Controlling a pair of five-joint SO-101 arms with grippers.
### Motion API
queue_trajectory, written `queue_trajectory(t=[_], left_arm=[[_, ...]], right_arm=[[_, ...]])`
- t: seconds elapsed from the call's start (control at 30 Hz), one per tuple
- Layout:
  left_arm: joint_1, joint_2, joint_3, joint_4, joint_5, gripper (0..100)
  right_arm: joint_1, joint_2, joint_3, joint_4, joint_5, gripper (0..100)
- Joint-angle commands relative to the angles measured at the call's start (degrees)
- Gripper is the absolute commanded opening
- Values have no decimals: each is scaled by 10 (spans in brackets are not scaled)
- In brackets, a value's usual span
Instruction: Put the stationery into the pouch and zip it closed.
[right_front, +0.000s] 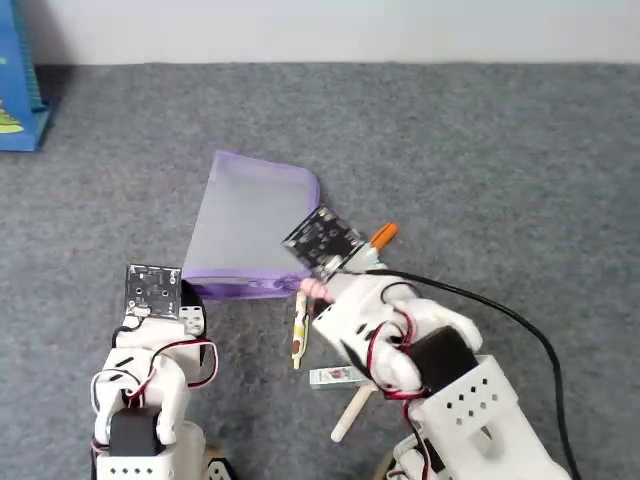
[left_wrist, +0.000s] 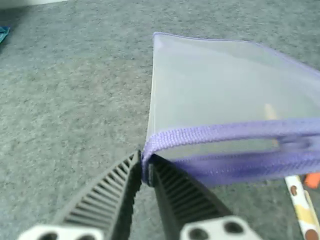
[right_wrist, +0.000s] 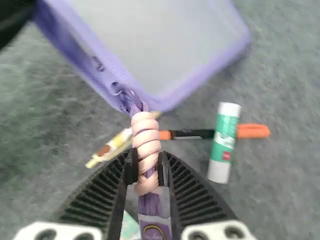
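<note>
Held up off the grey table (right_front: 520, 150), the translucent pouch (right_front: 252, 222) with purple edging has its zip edge turned toward the two arms. The left gripper (left_wrist: 145, 167) is closed tight on the corner of that purple zip edge, its ribbed fingers (left_wrist: 117, 182) pinching the fabric. At the other end of the zip, the right gripper (right_wrist: 146, 157) is clamped on the knotted pink zip pull (right_wrist: 145, 137), which hangs from the slider at the pouch corner. Whether the zip is open cannot be told.

Stationery lies outside the pouch, on the table beside the right gripper: a green-and-white glue stick (right_wrist: 224, 142) resting across an orange pen (right_wrist: 252, 131), and a spotted pencil (right_wrist: 111, 147) just beside the zip pull. A pale stick (right_front: 352, 410) lies partly under the right arm. A blue box (right_front: 15, 90) stands at the table's far edge, well apart.
</note>
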Motion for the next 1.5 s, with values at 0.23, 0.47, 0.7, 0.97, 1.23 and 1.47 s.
queue_trajectory(t=[0.23, 0.47, 0.7, 0.97, 1.23, 1.47], left_arm=[[-11, -7, -27, -11, -3, 10], [-6, -7, -26, -10, -3, 11], [12, -7, -19, -11, 6, 136], [11, -5, 10, -62, 78, 253], [15, -5, 47, -125, 59, 206], [33, -4, 51, -129, 54, 184]], right_arm=[[129, -18, -12, -1, 46, 8], [131, -18, -10, -1, 47, 8], [124, -18, -10, -1, 46, 8], [110, -18, -10, 2, 45, 8], [108, -19, -13, 3, 42, 8], [108, -87, -13, 29, 41, 8]])
